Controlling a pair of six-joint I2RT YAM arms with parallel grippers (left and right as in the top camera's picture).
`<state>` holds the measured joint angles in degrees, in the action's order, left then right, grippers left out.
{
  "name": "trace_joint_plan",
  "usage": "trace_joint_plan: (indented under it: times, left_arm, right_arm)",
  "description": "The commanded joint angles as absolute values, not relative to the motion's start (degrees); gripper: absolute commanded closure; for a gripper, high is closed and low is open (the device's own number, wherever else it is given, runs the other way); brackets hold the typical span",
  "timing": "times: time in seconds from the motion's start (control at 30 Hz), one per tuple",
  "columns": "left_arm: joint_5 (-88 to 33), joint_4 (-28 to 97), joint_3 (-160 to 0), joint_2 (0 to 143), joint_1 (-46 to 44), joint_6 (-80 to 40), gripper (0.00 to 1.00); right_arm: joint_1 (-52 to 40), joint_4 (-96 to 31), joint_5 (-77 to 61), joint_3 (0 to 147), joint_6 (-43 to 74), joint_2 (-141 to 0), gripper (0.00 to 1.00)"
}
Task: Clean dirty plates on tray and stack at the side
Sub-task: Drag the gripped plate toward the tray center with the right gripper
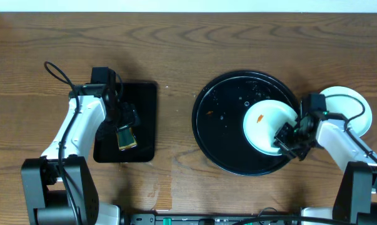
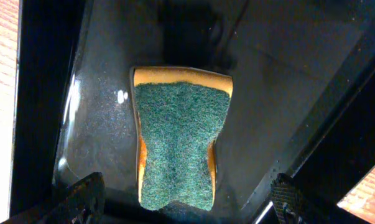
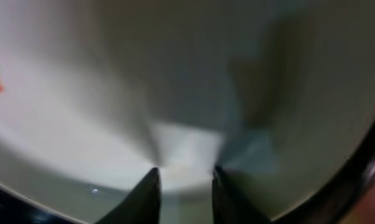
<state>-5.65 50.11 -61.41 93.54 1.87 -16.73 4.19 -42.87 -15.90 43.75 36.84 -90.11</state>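
Overhead: wood table [image 1: 175,62]. The smeared plate [image 1: 269,128] sits in the round tray [image 1: 219,125], w/ a second plate [image 1: 351,103] just right of it.
L wrist: left gripper [image 2: 187,199] is wide open either side of a sponge [image 2: 178,143] on the small tray [image 2: 268,93].
R wrist: right gripper [image 3: 184,186] is closing on the smeared plate's rim.

Left arm [image 1: 75,128] first: smooth white shell links, black joints, and a thin black cable [image 1: 55,74] looping out on its far-left side. It has a chunky black base [image 1: 50,187] at the near edge. The left gripper [image 1: 127,135] is black, its fingertips [image 2: 81,200] showing a rough, knurled texture. The right arm [image 1: 338,140] has the same white shells and black joints, and a black right gripper [image 1: 287,139] with dark, tapering fingers [image 3: 143,199].
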Motion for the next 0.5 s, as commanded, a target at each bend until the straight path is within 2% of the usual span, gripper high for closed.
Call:
trace_joint_plan:
  times: [0.0, 0.1, 0.3, 0.47]
  left_arm:
    - [-5.4, 50.2, -61.4, 93.5, 1.9, -17.4, 0.14]
    - [-5.4, 50.2, -61.4, 93.5, 1.9, -17.4, 0.14]
    - [-5.4, 50.2, -61.4, 93.5, 1.9, -17.4, 0.14]
    - [-5.4, 50.2, -61.4, 93.5, 1.9, -17.4, 0.14]
  right_arm:
    - [4.1, -41.8, -12.9, 41.8, 40.9, -90.7, 0.76]
    - [4.1, -41.1, -12.9, 42.1, 37.6, -90.6, 0.78]
    - [4.0, -34.0, -12.9, 42.2, 22.6, -90.6, 0.98]
    - [4.0, -32.2, -15.4, 42.2, 10.4, -90.6, 0.99]
